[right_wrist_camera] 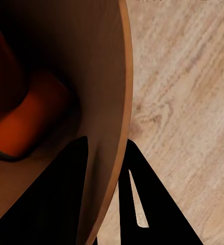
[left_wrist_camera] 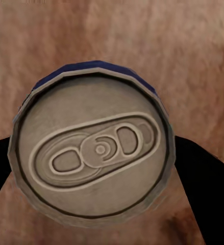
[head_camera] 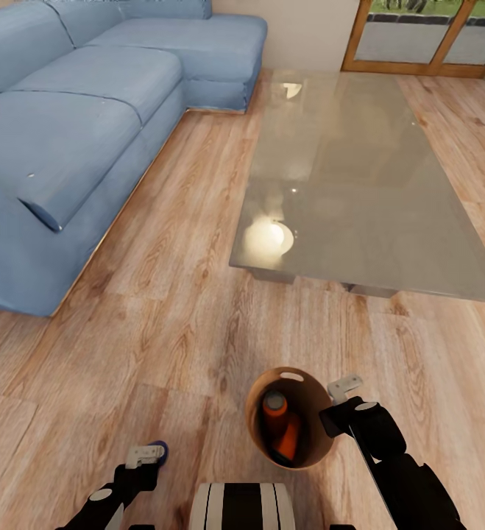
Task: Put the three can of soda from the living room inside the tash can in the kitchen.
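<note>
The trash can hangs low over the wood floor in the head view, its copper-brown inside facing up. Two orange soda cans lie inside it. My right gripper is shut on its rim. In the right wrist view the bin wall runs between the two dark fingers, with an orange can inside. My left gripper is shut on the dark blue soda can. The left wrist view looks onto that can's silvery top, with a black finger on each side.
A long blue corner sofa takes up the left. A low glass table stands ahead on the right. Wood-framed glass doors are at the back. A strip of plank floor runs between sofa and table.
</note>
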You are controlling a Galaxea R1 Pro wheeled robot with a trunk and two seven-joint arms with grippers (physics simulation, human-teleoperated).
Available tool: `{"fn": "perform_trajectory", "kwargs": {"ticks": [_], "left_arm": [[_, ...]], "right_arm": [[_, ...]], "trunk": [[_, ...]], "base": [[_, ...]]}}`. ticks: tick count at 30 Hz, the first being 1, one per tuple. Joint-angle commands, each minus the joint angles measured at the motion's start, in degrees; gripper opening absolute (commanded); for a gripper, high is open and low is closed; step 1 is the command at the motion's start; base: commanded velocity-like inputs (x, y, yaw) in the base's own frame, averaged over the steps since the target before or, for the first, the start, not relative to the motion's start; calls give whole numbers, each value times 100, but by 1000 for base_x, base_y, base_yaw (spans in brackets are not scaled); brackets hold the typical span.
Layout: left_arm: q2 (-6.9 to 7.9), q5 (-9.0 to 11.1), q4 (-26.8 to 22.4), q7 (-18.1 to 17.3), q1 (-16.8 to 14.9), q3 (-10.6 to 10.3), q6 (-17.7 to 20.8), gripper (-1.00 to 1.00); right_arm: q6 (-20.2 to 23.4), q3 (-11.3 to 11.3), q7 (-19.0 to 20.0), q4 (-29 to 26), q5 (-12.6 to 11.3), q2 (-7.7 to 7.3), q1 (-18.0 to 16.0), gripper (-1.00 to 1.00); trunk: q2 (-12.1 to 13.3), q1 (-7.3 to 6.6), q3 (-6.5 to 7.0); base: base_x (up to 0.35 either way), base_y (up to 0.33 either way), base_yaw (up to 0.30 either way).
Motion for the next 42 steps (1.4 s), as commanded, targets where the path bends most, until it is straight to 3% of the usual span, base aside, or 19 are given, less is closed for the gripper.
{"fn": "perform_trajectory", "kwargs": {"ticks": [1,42], "left_arm": [[0,-8,0,1,0,0,-1,-100],[0,1,-9,1,0,-9,-1,-100]], "right_arm": [[10,2,9,0,-96,2,0,-100],[10,2,9,2,-96,1,0,-100]], "trunk": [[0,0,8],[0,0,382]], "base": [[0,0,-49],[0,0,-55]]}}
